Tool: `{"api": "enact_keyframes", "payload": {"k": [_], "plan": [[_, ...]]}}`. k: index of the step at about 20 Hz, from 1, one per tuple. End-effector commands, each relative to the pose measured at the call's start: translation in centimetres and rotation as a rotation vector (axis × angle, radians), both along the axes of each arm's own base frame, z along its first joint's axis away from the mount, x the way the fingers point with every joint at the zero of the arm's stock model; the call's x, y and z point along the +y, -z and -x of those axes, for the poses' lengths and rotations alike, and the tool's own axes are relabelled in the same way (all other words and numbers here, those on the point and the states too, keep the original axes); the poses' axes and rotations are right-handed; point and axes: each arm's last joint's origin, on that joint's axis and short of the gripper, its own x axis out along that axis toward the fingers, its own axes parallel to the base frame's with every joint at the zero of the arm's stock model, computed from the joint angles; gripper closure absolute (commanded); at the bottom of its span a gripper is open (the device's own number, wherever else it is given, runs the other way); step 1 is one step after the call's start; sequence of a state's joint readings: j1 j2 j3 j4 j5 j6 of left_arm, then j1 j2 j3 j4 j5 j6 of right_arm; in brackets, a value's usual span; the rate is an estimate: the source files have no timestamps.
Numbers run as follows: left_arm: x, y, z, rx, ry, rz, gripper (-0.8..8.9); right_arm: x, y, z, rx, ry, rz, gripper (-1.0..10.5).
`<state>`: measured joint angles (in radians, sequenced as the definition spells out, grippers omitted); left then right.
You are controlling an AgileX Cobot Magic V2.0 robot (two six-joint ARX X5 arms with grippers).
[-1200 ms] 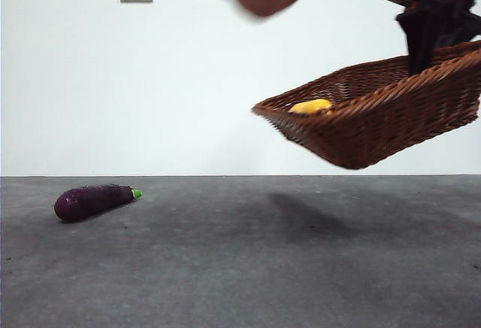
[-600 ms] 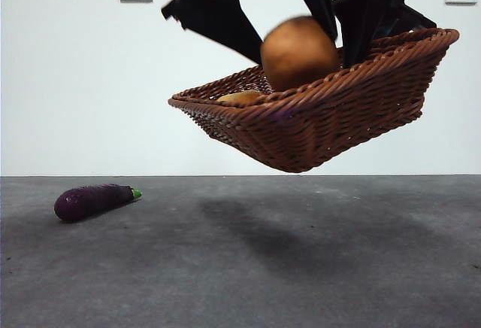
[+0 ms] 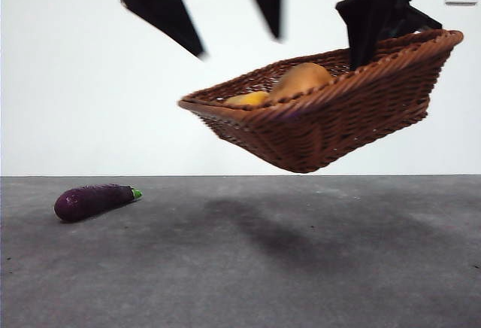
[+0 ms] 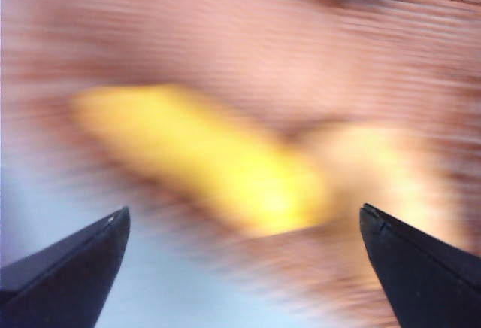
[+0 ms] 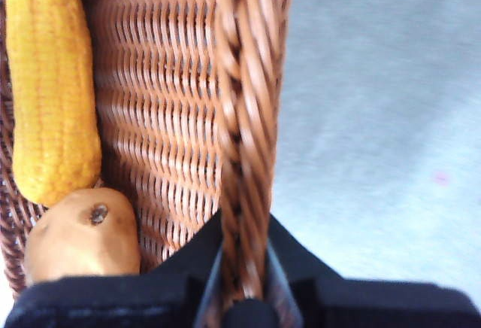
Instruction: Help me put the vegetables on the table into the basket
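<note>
Left gripper (image 3: 218, 12) jaws apart, empty, now above basket (image 3: 338, 129); potato (image 3: 301, 80) released, lying inside beside yellow vegetable (image 3: 248, 98). Right gripper (image 5: 244, 298) clamped on basket rim, holding it aloft. Eggplant (image 3: 94, 201) alone remains on table (image 3: 248, 268), well apart from basket.

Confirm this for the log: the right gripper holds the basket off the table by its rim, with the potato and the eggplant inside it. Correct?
Not quite. The eggplant lies on the table, as the front view shows. The basket, held up by the right gripper, contains the potato and the yellow vegetable.
</note>
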<state>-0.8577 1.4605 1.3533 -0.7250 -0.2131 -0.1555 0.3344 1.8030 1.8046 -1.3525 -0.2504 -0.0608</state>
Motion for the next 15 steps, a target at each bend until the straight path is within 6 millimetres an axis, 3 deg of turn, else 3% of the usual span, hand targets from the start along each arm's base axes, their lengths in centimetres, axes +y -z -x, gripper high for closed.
{"api": "enact_keyframes", "payload": {"k": [1, 5, 8, 12, 15], "plan": [[2.5, -0.7, -1.1, -0.091, -0.154, -0.181, 2.48, -1.4, 0.0, -0.4, 0.0, 0.029, -0.005, 9.6], [8.3, 0.6, -5.8, 0.077, -0.306, -0.147, 2.48, -3.4, 0.0, -1.0, -0.001, 0.071, -0.013, 9.5], [12.8, 2.0, -9.3, 0.169, -0.364, -0.057, 2.48, -3.6, 0.0, -1.1, 0.004, 0.046, -0.065, 9.5], [15.8, 5.0, -12.4, 0.288, -0.376, 0.025, 2.48, -3.6, -0.1, -1.2, -0.001, 0.041, -0.096, 9.5], [16.1, 7.9, -14.1, 0.36, -0.372, 0.017, 2.48, -3.5, -0.1, -1.3, -0.005, 0.025, -0.141, 9.6]]}}
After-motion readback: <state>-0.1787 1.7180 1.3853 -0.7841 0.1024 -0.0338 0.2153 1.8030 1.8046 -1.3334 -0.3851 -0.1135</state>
